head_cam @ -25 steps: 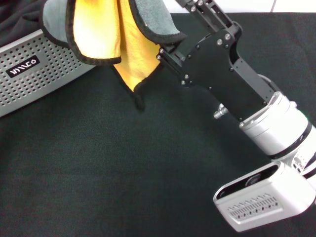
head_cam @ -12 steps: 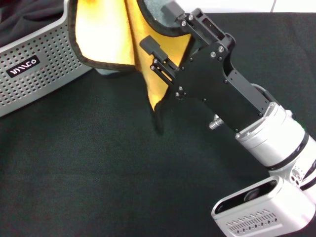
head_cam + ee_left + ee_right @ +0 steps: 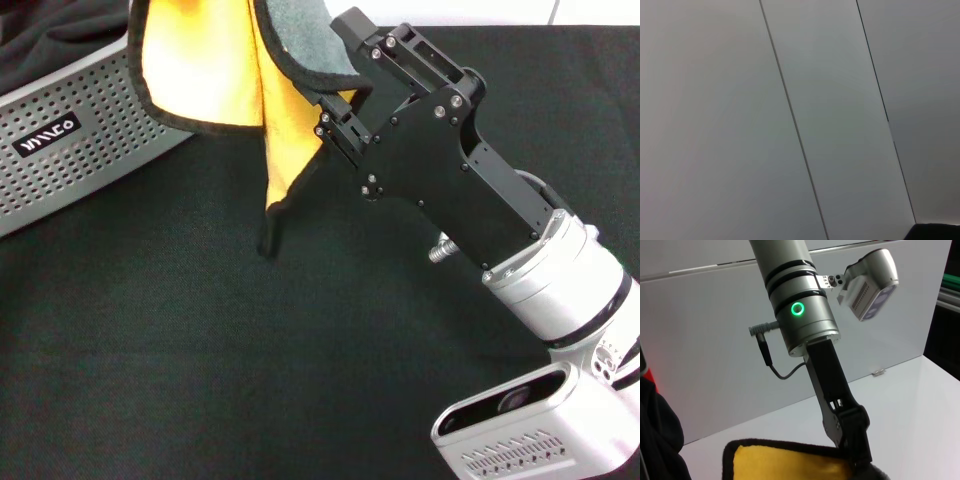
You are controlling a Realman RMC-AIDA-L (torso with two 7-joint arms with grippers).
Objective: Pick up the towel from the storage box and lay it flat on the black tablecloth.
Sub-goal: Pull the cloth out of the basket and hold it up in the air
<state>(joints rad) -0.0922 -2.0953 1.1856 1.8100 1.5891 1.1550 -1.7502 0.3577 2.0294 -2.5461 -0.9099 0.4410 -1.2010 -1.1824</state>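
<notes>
Right hand: the right hand (image 3: 335, 95) is raised over the counter, reaching from the near right toward the far left; its fingers are still half open, closing on the upper edge of the towel.
Towel: the towel (image 3: 215, 70) hangs in the air from the left hand's grip, folded into drooping layers, yellow-orange faces showing with a grey reverse (image 3: 300, 30) on top and a thin black hem along the edges. Its lowest corner dangles to a point just above or at the black tablecloth; contact cannot be told.
Towel position: beside the storage box, just off its near right corner, partly overlapping the box's rim in the head view.
Storage box: the storage box (image 3: 80, 140) sits at the far left of the counter, perforated grey wall and black label facing the camera.
Black tablecloth: the black tablecloth (image 3: 200, 360) covers the counter under everything.
Right wrist view: the other arm's hand (image 3: 860, 455) pinches the towel's hemmed edge (image 3: 790, 460).
Left wrist view: only pale wall panels (image 3: 790, 125).
</notes>
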